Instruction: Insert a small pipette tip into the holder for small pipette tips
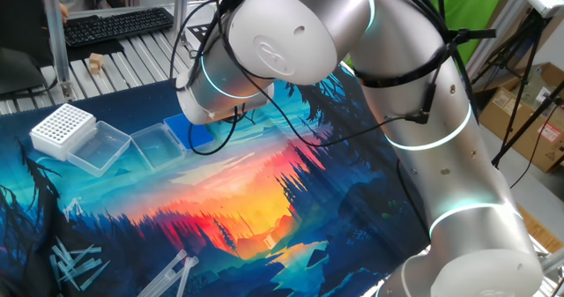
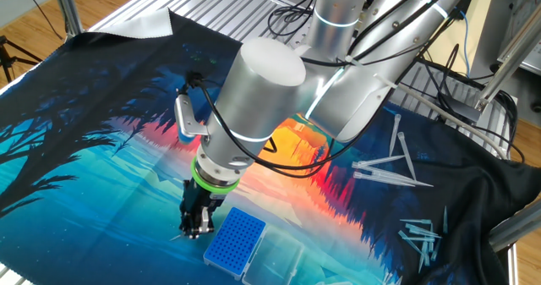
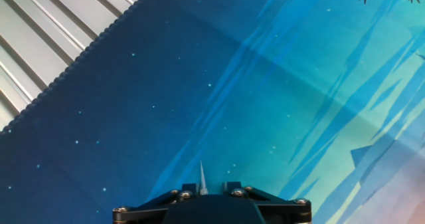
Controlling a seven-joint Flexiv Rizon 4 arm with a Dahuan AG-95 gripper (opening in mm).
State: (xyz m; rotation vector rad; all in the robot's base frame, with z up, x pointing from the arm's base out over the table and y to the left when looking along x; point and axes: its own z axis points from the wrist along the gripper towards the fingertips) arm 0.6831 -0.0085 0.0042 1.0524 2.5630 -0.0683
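In the hand view a small pipette tip (image 3: pixel 202 173), slim and pale, shows between the fingers of my gripper (image 3: pixel 210 187), close against the left finger (image 3: pixel 189 187) and pointing away over the blue mat. A gap remains between it and the right finger, so the jaws stand narrowly open. In the other fixed view the gripper (image 2: pixel 196 224) is down at the mat, just left of the holder for small pipette tips (image 2: pixel 235 238), a bright-blue rack with a grid of holes. In one fixed view the arm hides the gripper, and most of the blue holder (image 1: pixel 201 135) shows.
A white perforated rack (image 1: pixel 63 128) and clear lids (image 1: pixel 101 147) lie left of the holder. Loose piles of longer clear tips (image 2: pixel 390 165) (image 2: pixel 423 234) lie on the mat's near side. The slatted metal tabletop (image 3: pixel 40 44) begins at the mat's edge.
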